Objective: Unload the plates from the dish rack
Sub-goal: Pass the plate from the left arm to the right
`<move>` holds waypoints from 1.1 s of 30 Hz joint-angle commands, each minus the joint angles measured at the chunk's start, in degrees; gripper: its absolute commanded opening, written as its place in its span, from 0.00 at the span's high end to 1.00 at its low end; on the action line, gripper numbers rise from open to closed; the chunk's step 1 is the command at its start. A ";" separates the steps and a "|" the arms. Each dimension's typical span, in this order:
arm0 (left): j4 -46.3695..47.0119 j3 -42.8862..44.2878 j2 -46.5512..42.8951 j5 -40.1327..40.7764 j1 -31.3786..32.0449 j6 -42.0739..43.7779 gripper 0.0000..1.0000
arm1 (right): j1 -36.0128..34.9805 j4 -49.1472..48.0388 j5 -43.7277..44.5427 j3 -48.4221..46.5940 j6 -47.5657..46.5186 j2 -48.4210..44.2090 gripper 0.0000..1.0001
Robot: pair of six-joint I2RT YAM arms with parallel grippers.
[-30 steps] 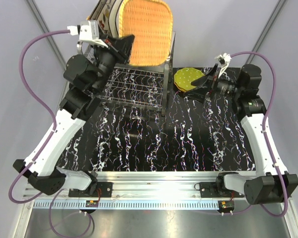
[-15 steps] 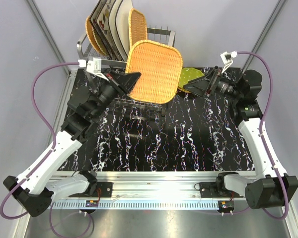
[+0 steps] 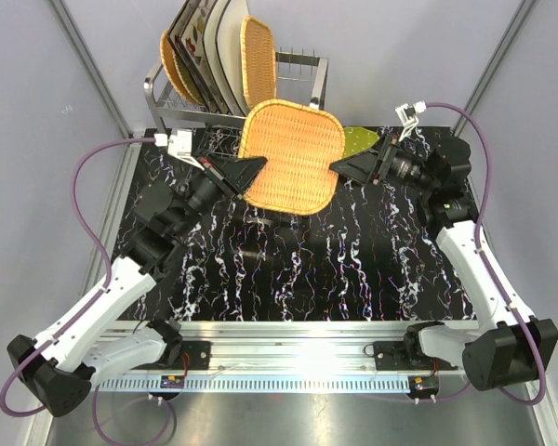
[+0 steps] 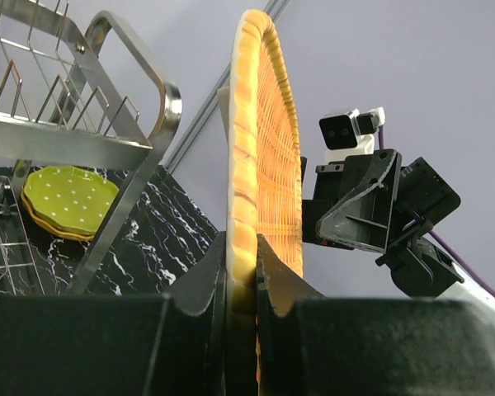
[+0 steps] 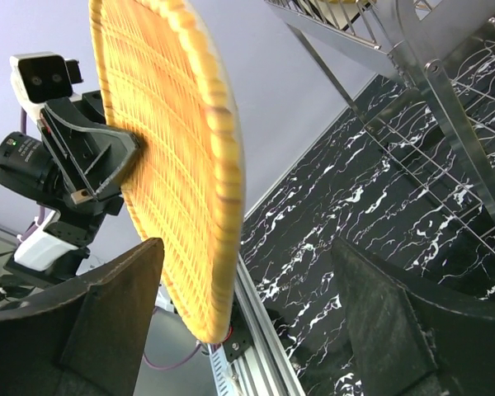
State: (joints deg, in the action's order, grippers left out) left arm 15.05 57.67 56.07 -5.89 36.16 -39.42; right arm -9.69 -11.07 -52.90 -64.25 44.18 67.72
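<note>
The square wicker plate (image 3: 291, 156) hangs just near of the dish rack (image 3: 167, 111), above the marbled table (image 3: 353, 269). The left gripper (image 4: 241, 264) is clenched on its left edge. The right gripper (image 3: 339, 167) gapes around its right edge, seemingly without touching. Green dotted plates (image 4: 70, 202) lie just right of the rack.

The black marbled table (image 3: 353, 269) carries the dish rack (image 3: 318, 82); a stack of green dotted plates (image 4: 70, 200) lies just right of it.
</note>
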 commanded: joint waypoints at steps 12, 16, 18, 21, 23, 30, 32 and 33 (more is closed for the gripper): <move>16.15 -5.28 -2.46 1.93 0.14 -6.19 1.00 | -4.37 -4.57 4.56 1.49 -0.50 2.15 0.31; 17.21 -6.95 -2.81 2.99 0.14 -6.99 1.00 | -4.81 -6.59 4.04 2.02 1.25 2.67 0.49; 17.56 -7.74 -2.90 3.34 0.14 -7.25 1.00 | -5.16 -7.38 4.04 2.28 1.78 2.76 0.57; 18.00 -8.62 -2.90 3.69 0.14 -7.51 1.00 | -5.34 -7.74 3.95 2.55 2.22 3.20 0.71; 18.26 -9.15 -2.81 3.87 0.14 -7.69 1.00 | -5.60 -8.00 3.77 2.55 2.57 3.47 0.81; 19.23 -11.17 -3.08 5.53 0.05 -8.92 0.97 | -5.60 -8.70 3.95 2.64 3.89 4.26 1.00; 19.05 -12.22 -3.95 5.71 0.14 -9.18 0.86 | -5.42 -8.79 2.64 2.73 3.72 4.26 1.00; 18.97 -12.67 -4.22 6.58 0.14 -9.18 0.79 | -5.25 -8.71 1.94 2.73 3.54 4.26 1.00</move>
State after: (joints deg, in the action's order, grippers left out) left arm 25.63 45.34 54.72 -2.72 36.12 -46.50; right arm -14.61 -16.32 -49.65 -61.56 49.32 71.92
